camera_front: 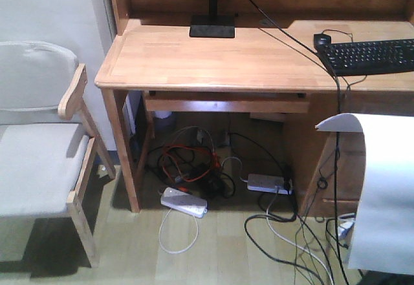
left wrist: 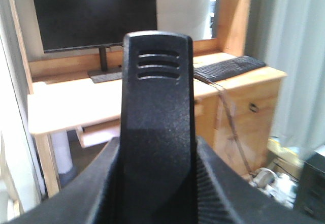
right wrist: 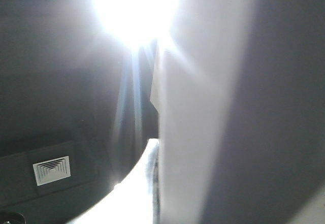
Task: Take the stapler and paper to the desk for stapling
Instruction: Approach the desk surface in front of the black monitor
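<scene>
Left end effector [left wrist: 158,186] clamps black stapler [left wrist: 157,97]; right end effector hidden; white paper [camera_front: 385,188] curled.

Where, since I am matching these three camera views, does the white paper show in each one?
Front view: the paper hangs curled at the lower right edge, before the desk.
Left wrist view: not in it.
Right wrist view: backlit, it fills the middle and right.
Shared landmark: the black keyboard, in the front and left wrist views only.
</scene>
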`<state>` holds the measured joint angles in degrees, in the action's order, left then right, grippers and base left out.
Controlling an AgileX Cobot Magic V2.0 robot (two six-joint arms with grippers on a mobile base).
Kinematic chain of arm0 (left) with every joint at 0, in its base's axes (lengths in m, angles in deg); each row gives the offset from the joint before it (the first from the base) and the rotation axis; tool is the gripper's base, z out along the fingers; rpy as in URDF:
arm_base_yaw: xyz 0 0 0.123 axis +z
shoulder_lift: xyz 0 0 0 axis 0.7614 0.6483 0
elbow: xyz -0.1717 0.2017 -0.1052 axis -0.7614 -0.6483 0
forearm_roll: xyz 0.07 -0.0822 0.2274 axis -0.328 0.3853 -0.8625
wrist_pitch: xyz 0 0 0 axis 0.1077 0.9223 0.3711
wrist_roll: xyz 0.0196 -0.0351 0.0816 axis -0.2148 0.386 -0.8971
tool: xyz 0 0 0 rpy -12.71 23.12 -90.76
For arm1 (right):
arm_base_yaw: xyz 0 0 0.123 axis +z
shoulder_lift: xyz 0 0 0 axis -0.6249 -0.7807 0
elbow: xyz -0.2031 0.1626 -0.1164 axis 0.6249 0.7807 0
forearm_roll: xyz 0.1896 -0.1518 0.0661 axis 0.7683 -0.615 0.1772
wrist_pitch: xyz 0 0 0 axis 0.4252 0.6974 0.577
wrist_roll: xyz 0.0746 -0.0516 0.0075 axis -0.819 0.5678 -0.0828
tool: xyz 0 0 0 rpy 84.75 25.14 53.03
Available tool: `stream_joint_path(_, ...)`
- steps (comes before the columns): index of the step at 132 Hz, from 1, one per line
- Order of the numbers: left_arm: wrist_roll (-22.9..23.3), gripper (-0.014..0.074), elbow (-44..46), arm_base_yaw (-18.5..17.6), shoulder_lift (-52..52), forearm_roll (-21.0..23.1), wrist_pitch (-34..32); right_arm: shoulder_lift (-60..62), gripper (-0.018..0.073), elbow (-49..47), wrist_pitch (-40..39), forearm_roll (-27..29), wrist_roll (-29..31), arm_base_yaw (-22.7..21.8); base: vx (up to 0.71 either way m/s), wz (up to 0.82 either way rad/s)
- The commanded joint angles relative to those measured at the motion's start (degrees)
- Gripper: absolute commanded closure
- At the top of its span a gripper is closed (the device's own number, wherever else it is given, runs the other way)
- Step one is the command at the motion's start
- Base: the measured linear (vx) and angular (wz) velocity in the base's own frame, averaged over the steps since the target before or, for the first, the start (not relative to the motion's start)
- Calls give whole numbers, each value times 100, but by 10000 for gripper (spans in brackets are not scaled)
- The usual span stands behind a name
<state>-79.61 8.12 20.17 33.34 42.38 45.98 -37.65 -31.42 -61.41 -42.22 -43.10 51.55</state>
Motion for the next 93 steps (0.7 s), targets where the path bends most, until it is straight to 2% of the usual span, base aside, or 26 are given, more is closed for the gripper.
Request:
stream_joint_path(1, 0, 603, 171, -26, 93, -16, -703, -67, 561, -143, -195, -25, 19, -37, 36, 2)
stream_joint_path(93, 0, 603, 171, -26, 93, -16, -703, -67, 561, -143, -201, -25, 19, -37, 36, -1)
